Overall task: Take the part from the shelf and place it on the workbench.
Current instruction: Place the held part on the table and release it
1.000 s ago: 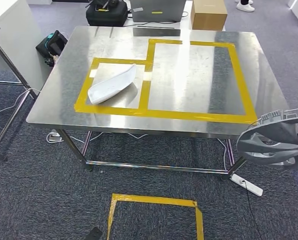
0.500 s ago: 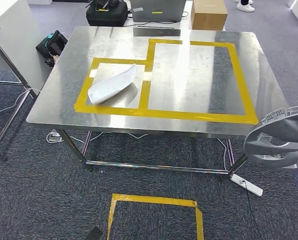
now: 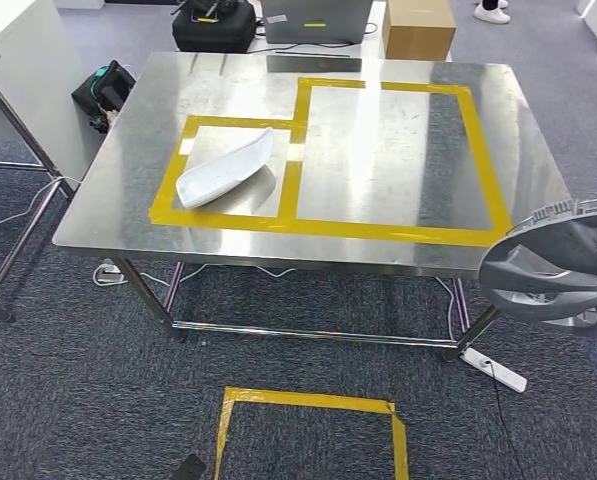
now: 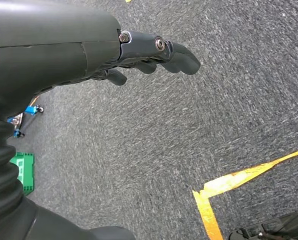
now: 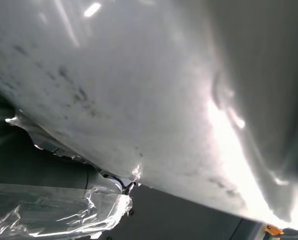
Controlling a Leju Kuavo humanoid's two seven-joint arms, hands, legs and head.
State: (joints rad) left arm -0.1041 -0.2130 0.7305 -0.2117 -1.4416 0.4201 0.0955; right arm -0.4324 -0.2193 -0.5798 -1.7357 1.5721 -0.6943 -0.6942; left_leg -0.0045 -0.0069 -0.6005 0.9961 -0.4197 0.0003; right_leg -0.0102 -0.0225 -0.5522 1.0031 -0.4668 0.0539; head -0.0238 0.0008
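A large grey curved part (image 3: 555, 262) hangs in the air just off the workbench's near right corner, at the right edge of the head view. Its pale underside (image 5: 140, 100) sits close against the right wrist camera and hides my right hand, which holds it. The steel workbench (image 3: 370, 150) carries a big yellow-taped rectangle (image 3: 401, 232) with bare metal inside. A white curved part (image 3: 225, 167) lies in the smaller taped rectangle on the left. My left hand (image 4: 147, 50) hangs over the grey carpet, fingers stretched out and holding nothing.
A yellow tape square (image 3: 310, 400) marks the carpet in front of the bench. A white power strip (image 3: 495, 368) lies by the right table leg. Black bags (image 3: 212, 25), a cardboard box (image 3: 418, 28) and a white table (image 3: 8, 60) stand around it. Crumpled plastic film (image 5: 64, 210) clings near the part.
The grey part drifted slightly right and down, then came back left and a little higher. Nothing on the workbench has moved.
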